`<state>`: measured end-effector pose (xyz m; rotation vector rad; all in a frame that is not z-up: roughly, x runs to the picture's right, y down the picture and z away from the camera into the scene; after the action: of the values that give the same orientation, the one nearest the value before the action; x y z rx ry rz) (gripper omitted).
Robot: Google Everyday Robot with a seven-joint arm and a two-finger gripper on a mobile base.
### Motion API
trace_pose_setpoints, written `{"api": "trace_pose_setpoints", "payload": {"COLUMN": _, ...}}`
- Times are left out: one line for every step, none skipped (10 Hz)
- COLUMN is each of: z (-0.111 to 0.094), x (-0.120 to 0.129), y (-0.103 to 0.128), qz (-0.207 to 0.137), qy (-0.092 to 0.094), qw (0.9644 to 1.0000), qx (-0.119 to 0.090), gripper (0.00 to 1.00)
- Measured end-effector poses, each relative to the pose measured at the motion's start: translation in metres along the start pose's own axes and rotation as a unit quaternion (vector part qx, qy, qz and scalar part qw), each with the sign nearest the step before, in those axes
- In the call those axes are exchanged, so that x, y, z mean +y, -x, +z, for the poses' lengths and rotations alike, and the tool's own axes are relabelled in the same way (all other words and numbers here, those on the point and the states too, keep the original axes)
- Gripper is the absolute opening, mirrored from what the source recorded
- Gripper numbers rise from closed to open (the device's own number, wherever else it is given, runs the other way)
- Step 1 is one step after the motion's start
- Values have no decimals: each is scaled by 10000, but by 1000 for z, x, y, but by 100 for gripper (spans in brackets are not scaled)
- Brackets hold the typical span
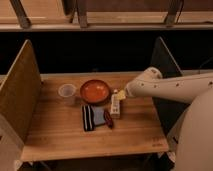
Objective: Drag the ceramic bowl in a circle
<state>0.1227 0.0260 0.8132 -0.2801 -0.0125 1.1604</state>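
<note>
The ceramic bowl (95,91) is round, shallow and orange-red with a darker rim. It sits on the wooden table (60,137), towards the back middle. My white arm reaches in from the right. Its gripper (117,103) hangs down just right of the bowl's rim, close to the tabletop, open and with nothing between its fingers. It does not touch the bowl.
A small translucent cup (66,93) stands left of the bowl. In front of the bowl lie a dark striped packet (88,118), a grey-blue packet (99,116) and a small red item (108,119). A wooden side panel (20,92) and a dark panel (163,65) flank the table.
</note>
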Motion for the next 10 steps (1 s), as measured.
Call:
{"api": "trace_pose_setpoints", "payload": {"z": 4, "x": 3, "y": 7, "qz": -262, "qy": 95, "qw": 9996, "qx": -10, "gripper": 80}}
{"api": "trace_pose_setpoints", "payload": {"z": 6, "x": 5, "y": 10, "qz": -417, "qy": 156, "qw": 9990, "qx": -19, "gripper": 80}}
{"api": "trace_pose_setpoints", "payload": {"z": 8, "x": 7, "y": 15, "qz": -580, "qy": 225, "qw": 9981, "qx": -38, "gripper": 80}}
{"api": "trace_pose_setpoints", "payload": {"z": 9, "x": 8, "y": 17, "qz": -650, "qy": 253, "qw": 9976, "qx": -45, "gripper": 80}}
{"api": "trace_pose_setpoints", "payload": {"z": 10, "x": 8, "y": 18, "qz": -675, "qy": 262, "qw": 9974, "qx": -46, "gripper": 80}}
{"api": "trace_pose_setpoints", "payload": {"z": 12, "x": 2, "y": 17, "qz": -649, "qy": 210, "qw": 9977, "qx": -9, "gripper": 80}}
{"api": "trace_pose_setpoints", "payload": {"z": 15, "x": -8, "y": 18, "qz": -607, "qy": 104, "qw": 9981, "qx": 35, "gripper": 80}}
{"api": "trace_pose_setpoints", "payload": {"z": 21, "x": -24, "y": 23, "qz": -569, "qy": -74, "qw": 9983, "qx": 102, "gripper": 80}}
{"api": "trace_pose_setpoints", "payload": {"z": 28, "x": -32, "y": 31, "qz": -566, "qy": -187, "qw": 9981, "qx": 157, "gripper": 80}}
{"api": "trace_pose_setpoints", "payload": {"z": 38, "x": -34, "y": 41, "qz": -603, "qy": -255, "qw": 9977, "qx": 200, "gripper": 80}}
